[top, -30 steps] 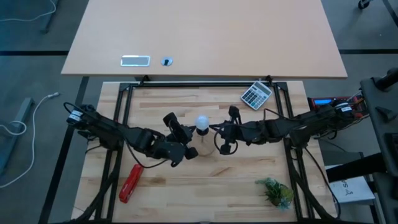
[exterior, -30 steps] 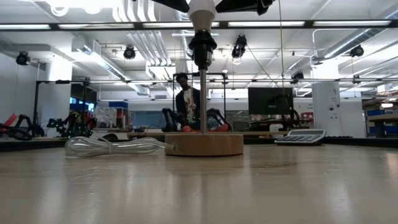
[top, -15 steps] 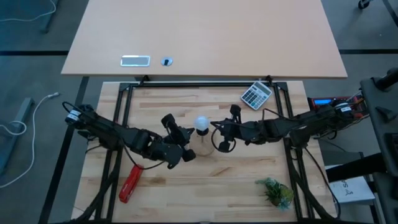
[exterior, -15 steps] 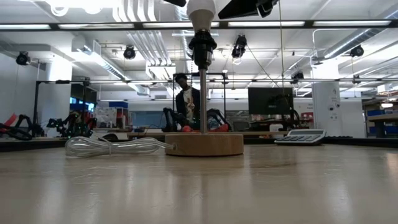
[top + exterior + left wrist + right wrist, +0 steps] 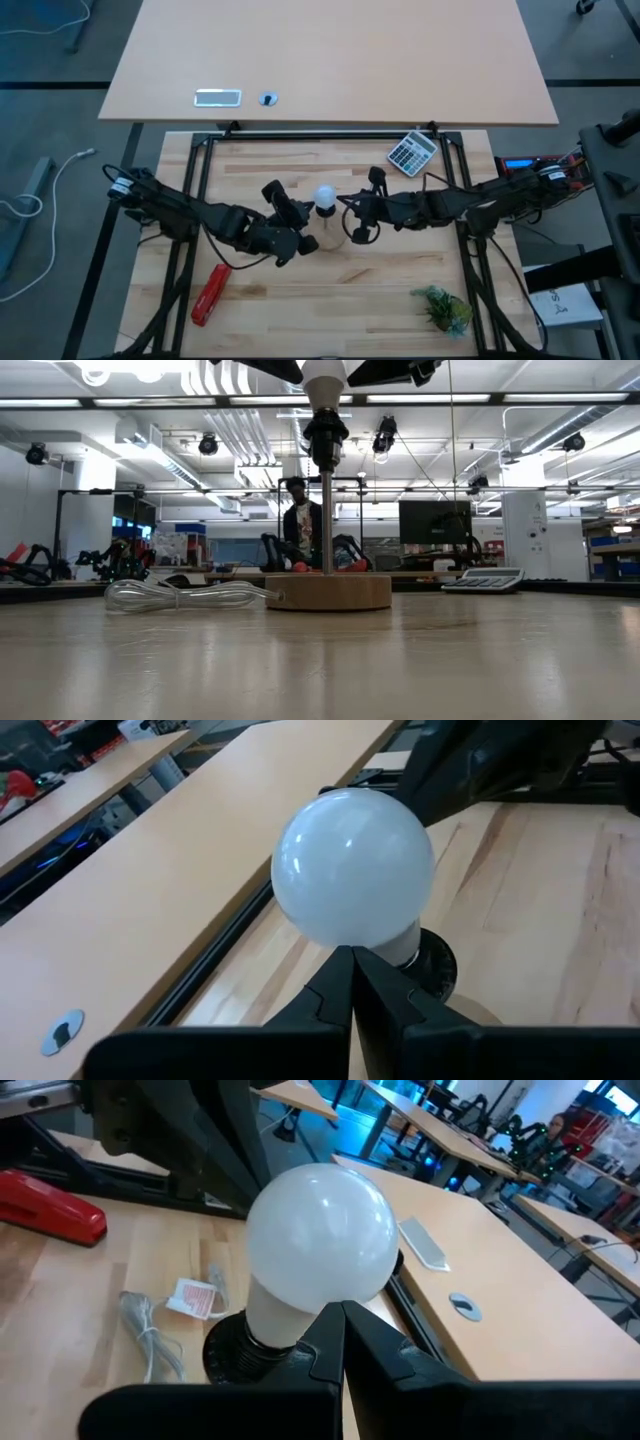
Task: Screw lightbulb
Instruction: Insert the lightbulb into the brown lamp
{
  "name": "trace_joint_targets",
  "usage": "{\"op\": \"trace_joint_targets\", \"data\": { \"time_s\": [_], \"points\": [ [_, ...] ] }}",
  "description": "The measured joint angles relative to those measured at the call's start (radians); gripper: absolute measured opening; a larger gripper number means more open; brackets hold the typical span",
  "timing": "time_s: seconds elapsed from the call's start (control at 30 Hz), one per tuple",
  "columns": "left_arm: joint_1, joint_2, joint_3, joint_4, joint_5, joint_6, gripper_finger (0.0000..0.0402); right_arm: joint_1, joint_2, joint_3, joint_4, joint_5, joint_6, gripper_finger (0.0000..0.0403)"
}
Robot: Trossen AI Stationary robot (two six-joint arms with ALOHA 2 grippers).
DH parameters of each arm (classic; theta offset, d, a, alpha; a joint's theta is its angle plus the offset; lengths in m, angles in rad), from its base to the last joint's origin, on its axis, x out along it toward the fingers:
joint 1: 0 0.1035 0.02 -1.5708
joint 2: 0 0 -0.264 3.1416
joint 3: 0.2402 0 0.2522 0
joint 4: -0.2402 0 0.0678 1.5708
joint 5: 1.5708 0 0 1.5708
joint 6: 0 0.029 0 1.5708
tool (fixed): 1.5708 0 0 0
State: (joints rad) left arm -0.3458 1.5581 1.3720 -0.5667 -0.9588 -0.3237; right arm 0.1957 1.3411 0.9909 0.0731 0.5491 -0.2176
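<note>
Bulb: seated in socket, mid-desk. We judge it light, smooth, fragile; grip the globe gently. Left gripper and right gripper: jaws closed, empty, flanking it.

**Nothing readable in any of these shots**

Been squinting at every view and I'm not finding a single word, brand or number I can actually make out. The calculator near the table's far edge is showing keys, but the digits are way too tiny to read. The red stapler isn't showing any logo. The little white tag lying beside the cord is carrying some reddish print, just too blurry to make out. The screens glowing in the background room are staying illegible too.
</note>
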Motion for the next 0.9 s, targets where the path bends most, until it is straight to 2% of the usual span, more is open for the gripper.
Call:
{"op": "trace_joint_targets", "data": {
  "time_s": [0.3,0.63,0.9],
  "points": [
    [0.011,0.000,-0.002,-0.005,-0.018,0.000,0.0000,0.009,-0.001,0.000,-0.010,-0.113,0.025,0.0000],
    [-0.043,-0.028,-0.002,-0.036,-0.022,-0.004,0.0000,0.008,-0.012,0.000,-0.073,0.028,0.042,0.0000],
    [-0.053,-0.026,-0.002,0.002,-0.023,0.000,0.0000,-0.028,-0.013,0.000,-0.059,0.027,0.020,0.0000]
  ]
}}
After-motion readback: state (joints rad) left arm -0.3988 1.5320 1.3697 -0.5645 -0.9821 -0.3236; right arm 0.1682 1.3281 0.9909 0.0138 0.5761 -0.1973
